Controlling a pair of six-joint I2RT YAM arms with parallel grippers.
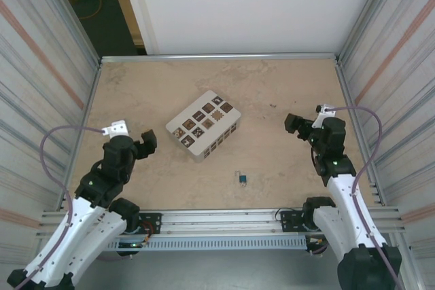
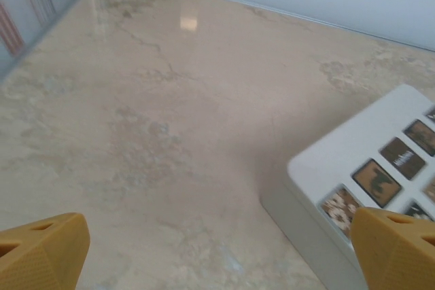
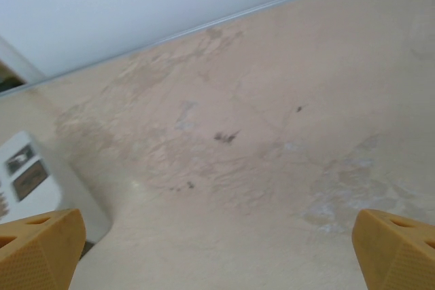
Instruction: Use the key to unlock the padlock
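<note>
Aluminium rail (image 1: 224, 216), tiny blue padlock (image 1: 242, 180) on beige marbled tabletop (image 1: 272, 93), ribbed side walls (image 1: 41, 66)

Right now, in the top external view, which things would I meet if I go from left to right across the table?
left end effector → white box → padlock → right end effector

One table (image 1: 285, 79) holds one blue padlock (image 1: 242, 180) and one white box (image 1: 204, 125), beside two grippers: left gripper (image 1: 147, 140), right gripper (image 1: 293, 124).
</note>
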